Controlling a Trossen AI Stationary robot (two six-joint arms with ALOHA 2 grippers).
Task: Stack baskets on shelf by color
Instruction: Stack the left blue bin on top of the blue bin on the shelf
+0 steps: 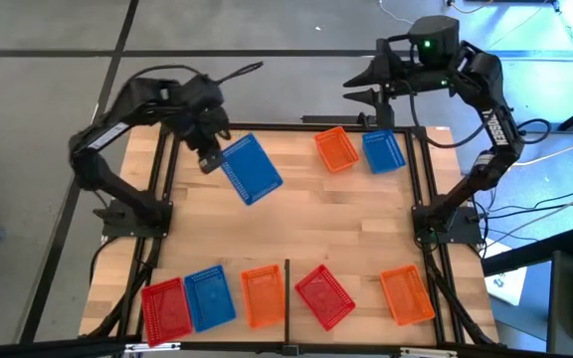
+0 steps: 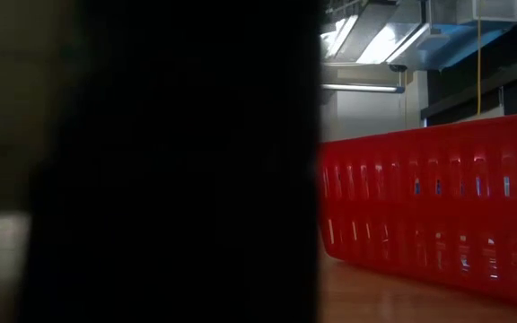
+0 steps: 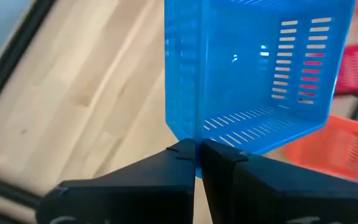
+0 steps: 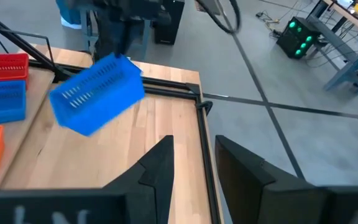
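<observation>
Blue basket held (image 1: 252, 169): one of the task's baskets, pinched by its rim and hanging tilted above the far left part of the table.
Left gripper (image 3: 196, 152): pressed together on one thin wall of that basket, at a corner, so the basket hangs forward of the fingers with its open side showing in the left wrist view. A rim pinch looks chosen because the lattice wall is the only thin edge the fingers can close on.
Left arm: reaches in from the table's left edge, with the gripper over the far left corner.
Same basket from the right wrist view (image 4: 97, 93): clear of the wood, tilted, nothing beneath it.
Right gripper (image 4: 194, 162): spread apart and empty, hovering beyond the far right edge of the table, likely waiting out of the way.
Far right pair: an orange basket (image 1: 336, 149) and a blue basket (image 1: 383, 151) lie side by side, just beside each other.
Near row: a red basket (image 1: 165, 304), a blue basket (image 1: 210, 297) and an orange basket (image 1: 261, 295) sit close together at near left.
Divider bar (image 1: 286, 298): a thin black bar at the near edge, beside that orange basket.
Past the bar: a tilted red basket (image 1: 324, 295), then an orange basket (image 1: 406, 294) set apart.
Low view: mostly blocked by something dark; a red basket wall (image 2: 433, 211) fills the right.
Progress: judged early, no stack of one colour visible yet.
</observation>
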